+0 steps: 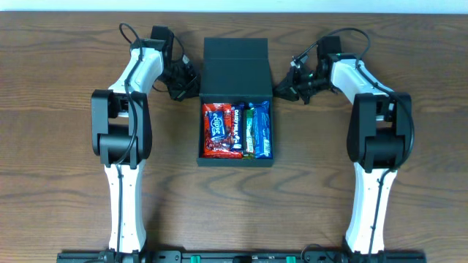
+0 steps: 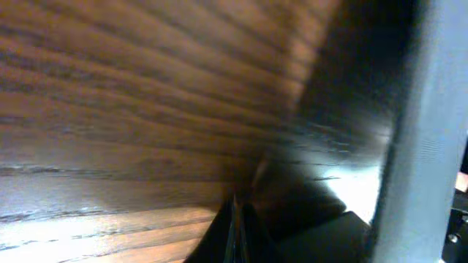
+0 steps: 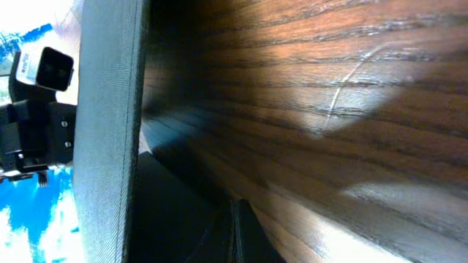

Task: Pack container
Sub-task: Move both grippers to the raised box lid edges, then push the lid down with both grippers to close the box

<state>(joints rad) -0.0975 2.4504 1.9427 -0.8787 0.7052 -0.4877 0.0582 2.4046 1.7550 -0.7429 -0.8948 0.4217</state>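
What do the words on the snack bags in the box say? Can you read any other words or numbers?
"DAIRY MILK" on the purple packet is clear enough to quote.
On the red packet: white letters on a blue patch, reading "eclipse".
On the blue packet: pale letters, too blurred to read.
On the green packet: too small to read.
On the white sticker: any print is blurred.
On the container: no writing shows.

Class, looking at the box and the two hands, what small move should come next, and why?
Probably tip the lid forward over the box: snacks already fill it, the lid is open, and the shut left hand and right hand flank the lid.
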